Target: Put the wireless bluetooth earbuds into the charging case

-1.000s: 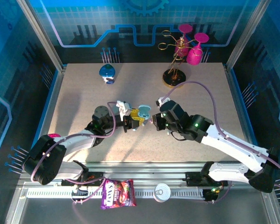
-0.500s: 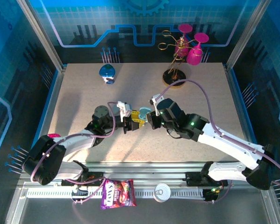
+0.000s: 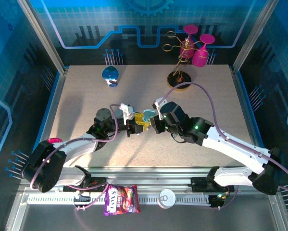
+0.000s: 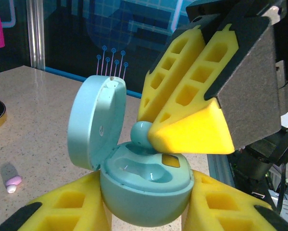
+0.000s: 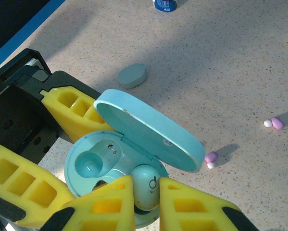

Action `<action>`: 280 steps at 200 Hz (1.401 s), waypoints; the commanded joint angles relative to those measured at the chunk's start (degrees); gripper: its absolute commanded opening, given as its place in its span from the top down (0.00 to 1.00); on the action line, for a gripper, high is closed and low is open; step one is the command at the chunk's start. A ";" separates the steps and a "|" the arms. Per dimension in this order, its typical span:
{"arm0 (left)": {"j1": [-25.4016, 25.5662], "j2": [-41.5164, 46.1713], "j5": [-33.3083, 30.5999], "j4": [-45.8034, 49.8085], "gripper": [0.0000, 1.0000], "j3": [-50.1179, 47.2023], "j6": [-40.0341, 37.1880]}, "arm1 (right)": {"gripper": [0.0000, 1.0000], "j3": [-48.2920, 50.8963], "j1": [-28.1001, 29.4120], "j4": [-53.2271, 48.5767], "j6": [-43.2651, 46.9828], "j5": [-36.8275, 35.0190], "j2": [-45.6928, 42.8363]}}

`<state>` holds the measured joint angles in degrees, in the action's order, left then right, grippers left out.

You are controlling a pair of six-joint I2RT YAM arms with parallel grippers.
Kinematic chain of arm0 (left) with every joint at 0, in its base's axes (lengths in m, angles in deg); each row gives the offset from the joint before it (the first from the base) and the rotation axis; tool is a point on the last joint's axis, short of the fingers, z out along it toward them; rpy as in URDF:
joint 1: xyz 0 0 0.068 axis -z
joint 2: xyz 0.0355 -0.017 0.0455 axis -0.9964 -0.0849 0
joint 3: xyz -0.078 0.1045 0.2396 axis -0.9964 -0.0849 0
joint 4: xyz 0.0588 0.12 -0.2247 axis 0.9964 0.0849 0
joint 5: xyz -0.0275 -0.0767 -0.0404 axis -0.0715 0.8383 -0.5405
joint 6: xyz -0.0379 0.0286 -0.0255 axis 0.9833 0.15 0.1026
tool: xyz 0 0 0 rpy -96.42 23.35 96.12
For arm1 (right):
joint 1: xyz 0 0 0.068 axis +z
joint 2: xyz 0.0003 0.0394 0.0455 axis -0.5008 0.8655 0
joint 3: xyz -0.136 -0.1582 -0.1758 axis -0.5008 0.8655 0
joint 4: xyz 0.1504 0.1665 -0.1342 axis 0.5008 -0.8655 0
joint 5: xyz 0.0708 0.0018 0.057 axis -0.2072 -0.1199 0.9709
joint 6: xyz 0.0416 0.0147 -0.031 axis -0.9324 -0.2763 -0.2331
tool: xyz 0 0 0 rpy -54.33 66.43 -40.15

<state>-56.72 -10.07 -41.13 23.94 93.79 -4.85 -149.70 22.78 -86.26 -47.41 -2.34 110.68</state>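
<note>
My left gripper [image 3: 137, 125] is shut on the pale teal charging case [image 4: 144, 190], one yellow finger on each side, and the case lid [image 4: 93, 125] stands open. My right gripper [image 5: 146, 198] is shut on a teal earbud [image 5: 146, 183] whose lower end sits in one well of the case [image 5: 93, 163]. The other well is empty. In the left wrist view the earbud [image 4: 143, 134] pokes out from under the right gripper's fingers [image 4: 192, 125]. Two lilac earbuds [image 5: 211, 158] [image 5: 274, 123] lie on the table beyond the case.
A closed teal case [image 5: 132, 75] lies past the left gripper's fingers [image 5: 69, 108]. A blue case [image 3: 110, 73] sits at the back left, and a gold stand with pink glasses [image 3: 189, 53] at the back right. A candy bag [image 3: 120, 199] and a can [image 3: 167, 197] rest on the front rail.
My right gripper has moved left with the earbud, from beside the open case to right over it. The left gripper with the case has stayed put.
</note>
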 commanded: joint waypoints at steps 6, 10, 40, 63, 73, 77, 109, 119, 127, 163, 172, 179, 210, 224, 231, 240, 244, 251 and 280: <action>0.51 0.47 0.74 -1.71 0.75 1.95 0.54 | 0.78 -0.36 0.71 -0.07 1.99 3.48 -0.36; 0.47 0.40 0.76 -1.93 0.75 1.94 0.53 | 0.76 -0.49 0.77 0.10 1.92 3.60 -0.45; 0.43 0.38 0.93 -2.90 0.74 1.37 0.53 | 0.58 -0.56 0.77 1.49 1.32 2.15 -3.02; 0.51 0.37 1.02 -4.05 0.75 0.74 0.35 | 0.54 -0.08 0.55 2.37 0.98 1.06 -5.55; 0.50 0.23 1.16 -4.87 0.74 0.48 0.31 | 0.53 0.41 0.38 2.80 0.33 1.04 -6.48; 0.45 0.16 1.31 -5.17 0.74 0.37 0.23 | 0.53 0.63 0.18 2.90 -0.04 1.07 -6.78; 0.48 -0.23 2.54 -7.30 0.74 -0.39 -1.53 | 0.56 2.58 -1.72 3.94 -4.17 3.16 -8.28; 0.51 -0.40 3.24 -8.49 0.74 -0.64 -2.00 | 0.60 2.84 -2.35 3.61 -4.73 4.05 -8.20; 0.45 -0.54 3.83 -9.39 0.74 -0.77 -2.35 | 0.62 2.91 -2.60 3.40 -4.97 4.57 -7.95; 0.51 -0.76 5.91 -11.64 0.74 -0.38 -2.52 | 0.70 2.64 -3.21 1.68 -5.98 5.22 -6.25; 0.50 -0.70 6.18 -12.07 0.74 -0.34 -2.42 | 0.71 2.57 -3.27 1.29 -6.04 5.28 -5.93; 0.51 -0.54 6.34 -12.05 0.74 -0.26 -2.29 | 0.71 2.56 -3.38 0.99 -6.07 5.41 -5.67; 0.51 0.13 6.27 -12.14 0.74 -0.72 -3.00 | 0.68 2.59 -3.36 1.13 -5.54 5.80 -6.55; 0.34 0.37 5.32 -11.92 0.74 -1.08 -3.35 | 0.61 3.37 -3.37 2.45 -5.03 5.89 -8.22; 0.17 0.54 4.78 -11.44 0.74 -1.14 -3.51 | 0.57 4.20 -3.43 3.74 -4.70 6.01 -9.58; -0.06 0.64 4.40 -11.01 0.74 -1.23 -3.70 | 0.53 5.49 -3.37 5.75 -4.45 6.05 -11.42; -0.23 0.69 4.13 -11.00 0.74 -1.30 -3.70 | 0.52 6.24 -3.44 6.82 -4.51 6.01 -12.23; -0.53 0.86 3.40 -11.08 0.74 -1.46 -3.61 | 0.50 7.64 -3.69 8.57 -4.74 5.91 -13.77; -2.05 1.88 0.90 -10.91 0.74 -2.01 -3.17 | 0.46 14.77 -6.41 14.62 -8.18 4.95 -18.96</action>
<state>-57.47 -10.29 -38.18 14.84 93.06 -6.84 -139.23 18.89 -78.44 -52.88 3.28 94.96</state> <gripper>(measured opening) 0.347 0.531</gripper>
